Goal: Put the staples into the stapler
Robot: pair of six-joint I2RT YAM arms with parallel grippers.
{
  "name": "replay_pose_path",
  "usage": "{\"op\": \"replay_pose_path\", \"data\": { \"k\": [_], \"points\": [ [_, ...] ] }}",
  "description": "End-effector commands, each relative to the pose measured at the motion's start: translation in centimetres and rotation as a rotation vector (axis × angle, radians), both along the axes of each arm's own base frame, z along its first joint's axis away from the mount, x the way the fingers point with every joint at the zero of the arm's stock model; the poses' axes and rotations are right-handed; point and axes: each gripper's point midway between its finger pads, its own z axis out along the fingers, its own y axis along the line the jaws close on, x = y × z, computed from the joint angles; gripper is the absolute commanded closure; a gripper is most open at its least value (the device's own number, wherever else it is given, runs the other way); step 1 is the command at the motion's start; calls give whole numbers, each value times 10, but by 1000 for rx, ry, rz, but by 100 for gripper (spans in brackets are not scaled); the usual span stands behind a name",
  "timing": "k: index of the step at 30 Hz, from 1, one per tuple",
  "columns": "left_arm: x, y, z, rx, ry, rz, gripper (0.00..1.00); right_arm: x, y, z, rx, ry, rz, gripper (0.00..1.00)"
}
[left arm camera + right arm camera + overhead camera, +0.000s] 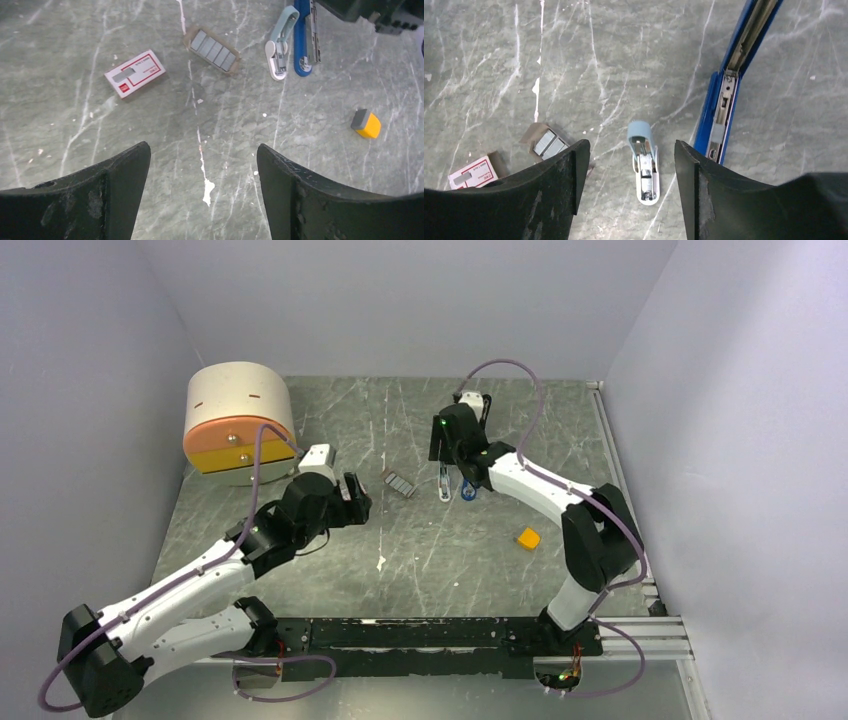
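Left arm stretched forward, left fingers apart, right arm bent, right fingers apart

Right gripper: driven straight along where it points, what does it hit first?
Probably the small pale-blue piece, lying between the open fingers of the right gripper; the blue stapler sits just beside that line. Depth is unclear.

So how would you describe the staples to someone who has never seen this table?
On the grey marbled table, find the long blue stapler near the middle. Left of it in the top view, past a short pale-blue piece, sit the staples: flat grey ribbed metal strips in an open brown tray. The neighbouring box is red-and-white printed card, the block orange.
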Motion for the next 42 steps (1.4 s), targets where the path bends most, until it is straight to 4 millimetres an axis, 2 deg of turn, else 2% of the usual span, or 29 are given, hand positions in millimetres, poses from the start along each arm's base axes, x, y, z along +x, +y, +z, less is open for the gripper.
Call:
{"op": "replay_pose_path", "data": {
  "k": [1, 6, 8, 9, 10, 13, 19, 22, 25, 27, 31, 34, 42],
  "points": [
    [3, -26, 8, -75, -20, -84, 17, 9, 5, -9, -69, 36, 47, 32],
    [0, -47, -4, -103, 21, -165, 20, 18, 7, -28, -100, 88, 56, 37],
    [-1, -54, -12, -104, 50, -192, 16, 22, 4, -33, -112, 96, 43, 42],
    [-2, -59, -16, -104, 66, -210, 7, 25, 1, -35, -121, 90, 29, 44],
    [-2, -63, -20, -104, 79, -227, 3, 28, -2, -36, -131, 82, 17, 45],
    [-2, -75, -34, -105, 123, -262, 4, 34, -9, -40, -132, 80, 17, 48],
    [5, -96, -48, -128, 162, -297, 16, 34, -2, -53, -105, 110, 86, 51],
    [12, -106, -50, -118, 178, -310, 21, 31, 6, -60, -81, 134, 129, 53],
    [17, -114, -52, -115, 196, -314, 26, 29, 6, -64, -84, 148, 129, 54],
    [21, -121, -50, -135, 192, -322, 30, 28, 5, -64, -82, 154, 126, 59],
    [31, -134, -47, -173, 175, -326, 38, 26, 6, -64, -72, 162, 128, 76],
    [35, -143, -54, -201, 189, -326, 42, 22, 7, -61, -57, 167, 133, 80],
    [31, -164, -85, -350, 275, -310, 48, -1, 10, -54, 2, 193, 154, 80]
  ]
}}
